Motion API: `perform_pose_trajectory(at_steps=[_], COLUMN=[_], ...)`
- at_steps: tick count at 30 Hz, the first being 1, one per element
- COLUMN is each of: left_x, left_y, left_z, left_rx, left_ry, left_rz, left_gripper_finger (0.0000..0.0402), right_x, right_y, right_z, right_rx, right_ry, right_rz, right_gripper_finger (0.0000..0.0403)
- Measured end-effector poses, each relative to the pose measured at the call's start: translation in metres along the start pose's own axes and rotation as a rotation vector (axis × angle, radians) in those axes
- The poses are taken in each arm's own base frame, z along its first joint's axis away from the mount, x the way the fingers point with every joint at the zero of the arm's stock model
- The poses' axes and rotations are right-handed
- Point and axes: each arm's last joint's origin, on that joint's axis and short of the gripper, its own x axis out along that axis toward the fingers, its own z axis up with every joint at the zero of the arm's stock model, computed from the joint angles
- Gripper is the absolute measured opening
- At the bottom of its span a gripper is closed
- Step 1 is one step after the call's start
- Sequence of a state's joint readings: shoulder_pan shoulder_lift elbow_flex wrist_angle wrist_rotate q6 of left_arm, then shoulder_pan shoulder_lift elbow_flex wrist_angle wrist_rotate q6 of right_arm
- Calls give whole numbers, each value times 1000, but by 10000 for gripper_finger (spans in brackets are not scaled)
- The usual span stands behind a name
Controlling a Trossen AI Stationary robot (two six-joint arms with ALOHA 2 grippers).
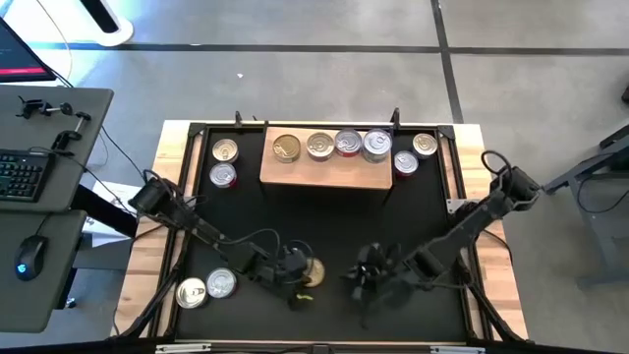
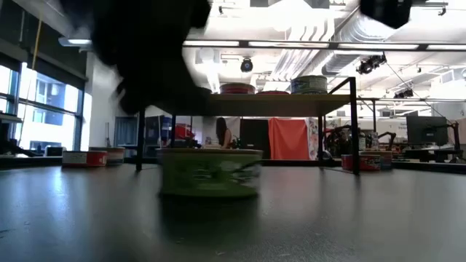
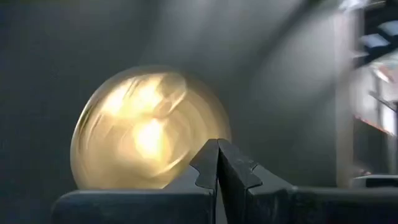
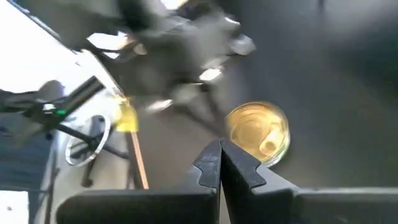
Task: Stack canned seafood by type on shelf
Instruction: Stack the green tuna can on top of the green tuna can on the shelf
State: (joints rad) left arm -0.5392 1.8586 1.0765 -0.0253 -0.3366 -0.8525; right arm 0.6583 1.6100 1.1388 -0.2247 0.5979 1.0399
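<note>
The left gripper (image 1: 293, 276) hangs low over the front of the black mat (image 1: 324, 221), just beside a gold-lidded can (image 1: 313, 271), its fingers (image 3: 233, 171) pressed together and holding nothing. The right gripper (image 1: 369, 275) moves near it in the air above the mat, jaws likewise pressed together and empty. The gold-lidded can stands upright and apart from the rest; its side appears green in the low view, though the label is too blurred to read. The shelf (image 1: 295, 175) at the back of the mat carries four cans in a row along its rear edge, with two more on the mat to each side of it and two silver-lidded cans (image 1: 206, 288) at the front left corner. Judgement: the step in hand is picking up the gold-lidded can. To do it well, the left gripper should spread wider than the can, descend squarely so the fingers straddle its wall, and close low on the side; then the lid should be matched to its type on the shelf before it is set down. The tabletop (image 1: 496, 285) is light wood under the mat. Beyond it lie a grey floor, a desk with keyboard (image 1: 22, 175) and mouse, and an open workshop with ceiling ducts.
</note>
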Motion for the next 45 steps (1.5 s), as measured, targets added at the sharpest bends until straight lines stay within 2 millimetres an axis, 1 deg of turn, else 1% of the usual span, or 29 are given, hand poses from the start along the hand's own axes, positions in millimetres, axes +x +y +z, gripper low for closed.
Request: perform_pose_trajectory(at_steps=[2,4,5,8,11,13,15,18,21,25,29,33,36,40,45], left_x=[-13,-24,-27,-36,-37,-30,-26,-23,-19,-13,-10,-9,-8,-7,-3], left_y=[-11,-16,-16,-16,-15,-9,-5,1,9,18,26,34,36,37,36], left_z=[15,18,15,5,-8,-18,-21,-18,-13,-4,-1,-1,2,3,-4], left_rx=[81,153,189,260,260,262,269,268,328,410,489,578,593,583,588], left_ry=[-36,-54,-53,-71,-104,-97,-106,-143,-118,-51,9,61,92,90,118], left_rz=[-14,1,22,87,102,98,91,91,110,84,92,116,75,74,61], left_gripper_finger=[0,0,0,0,0,0,0,0,0,0,0,0,0,0,0], right_x=[6,13,17,30,45,53,60,71,84,104,117,119,121,124,127], right_y=[-7,-16,-22,-40,-56,-60,-62,-68,-74,-79,-77,-76,-80,-85,-89], right_z=[10,15,15,3,-18,-29,-37,-47,-55,-63,-64,-61,-58,-52,-48], right_rx=[33,77,95,100,97,74,49,21,-23,-21,-16,-47,-37,-40,-29], right_ry=[64,151,198,338,408,387,362,376,393,381,368,337,325,295,270], right_rz=[-33,-40,-36,-41,-28,30,77,72,40,17,11,-2,-34,-66,-81], right_gripper_finger=[0,0,0,0,0,0,0,0,0,0,0,0,0,0,0])
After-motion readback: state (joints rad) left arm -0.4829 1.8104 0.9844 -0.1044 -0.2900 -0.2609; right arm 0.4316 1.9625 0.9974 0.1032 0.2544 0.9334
